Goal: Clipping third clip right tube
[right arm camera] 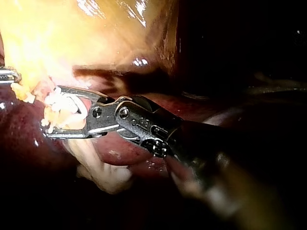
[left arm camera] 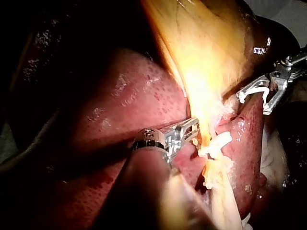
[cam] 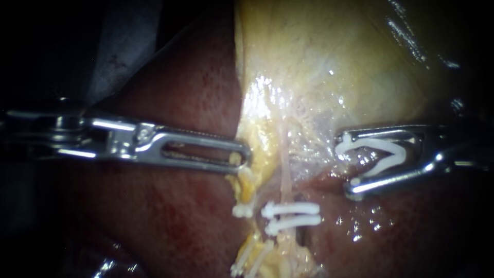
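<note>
nearest the camera, my left instrument (cam: 243, 156) reaches in from the left. its slotted jaws are clamped on a yellow strand (cam: 246, 180) that hangs down from the tip. my right instrument (cam: 346, 163) comes in from the right with its jaws spread wide, gripping an open clip (cam: 383, 166) between them, one jaw on each leg. the clip's mouth faces the tubes.

the right tube (cam: 284, 164), thin and pale, runs up and down between the two tips. it is just beside the left tip and apart from the clip's mouth, so the clip is beside the tube, not around it. a wet, shiny film (cam: 314, 149) of pale tissue lies between the clip's mouth and the tube.

lower on the right tube, two clips (cam: 293, 208) sit across it, closed, one just under the other. a small clip (cam: 242, 210) sits on the yellow strand beside them. more clips (cam: 252, 260) show at the bottom edge, partly cut off.

behind all this the liver (cam: 180, 92) lies dark red on both sides. beyond it the gallbladder (cam: 334, 51) rises pale yellow above the tube. in the right wrist view the open clip shows white against bright tissue, with the left tip ahead of it at the view's edge.
</note>
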You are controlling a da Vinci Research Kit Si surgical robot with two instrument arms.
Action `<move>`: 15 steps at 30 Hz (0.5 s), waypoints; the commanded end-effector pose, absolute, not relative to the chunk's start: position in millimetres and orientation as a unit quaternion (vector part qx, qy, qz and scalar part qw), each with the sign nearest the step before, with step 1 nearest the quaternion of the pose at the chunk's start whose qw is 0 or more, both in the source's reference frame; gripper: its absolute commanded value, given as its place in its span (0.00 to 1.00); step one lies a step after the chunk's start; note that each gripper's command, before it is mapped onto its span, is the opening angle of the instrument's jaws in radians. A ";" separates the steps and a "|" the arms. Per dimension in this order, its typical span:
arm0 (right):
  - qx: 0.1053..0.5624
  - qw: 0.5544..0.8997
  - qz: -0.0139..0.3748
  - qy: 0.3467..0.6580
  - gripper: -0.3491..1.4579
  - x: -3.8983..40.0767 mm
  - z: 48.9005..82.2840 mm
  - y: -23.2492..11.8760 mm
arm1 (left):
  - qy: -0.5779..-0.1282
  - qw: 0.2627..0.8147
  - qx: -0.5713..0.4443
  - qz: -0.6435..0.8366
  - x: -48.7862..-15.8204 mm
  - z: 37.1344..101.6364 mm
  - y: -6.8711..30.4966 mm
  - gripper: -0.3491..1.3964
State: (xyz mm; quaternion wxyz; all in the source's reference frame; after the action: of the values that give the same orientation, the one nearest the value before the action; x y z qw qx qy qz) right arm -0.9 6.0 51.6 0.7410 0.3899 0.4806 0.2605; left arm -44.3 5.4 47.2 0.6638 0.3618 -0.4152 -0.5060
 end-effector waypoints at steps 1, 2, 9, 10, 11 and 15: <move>0.393 0.740 0.263 0.479 0.51 -0.7 51.6 5.9 | -0.415 0.663 0.361 -0.508 -43.9 47.0 5.7 0.00; 0.394 0.739 0.265 0.478 0.51 -0.6 51.6 5.9 | -0.416 0.662 0.360 -0.510 -43.6 46.8 5.9 0.00; 0.408 0.731 0.279 0.470 0.50 0.5 52.0 5.5 | -0.418 0.656 0.359 -0.516 -41.1 44.3 7.1 0.00; 0.411 0.730 0.279 0.468 0.50 0.7 52.2 5.3 | -0.417 0.655 0.360 -0.516 -40.9 44.0 7.1 0.00; 0.412 0.731 0.278 0.468 0.50 0.9 52.3 5.1 | -0.419 0.654 0.360 -0.517 -40.8 43.7 7.1 0.00; 0.420 0.728 0.282 0.464 0.50 1.7 53.0 4.4 | -0.420 0.651 0.362 -0.518 -40.5 42.4 6.8 0.00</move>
State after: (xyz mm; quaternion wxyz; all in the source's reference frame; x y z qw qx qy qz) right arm 1.8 4.2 53.2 0.7273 0.4211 0.4632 0.2813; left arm -40.6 6.7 42.0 0.6503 0.3626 -0.4204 -0.5185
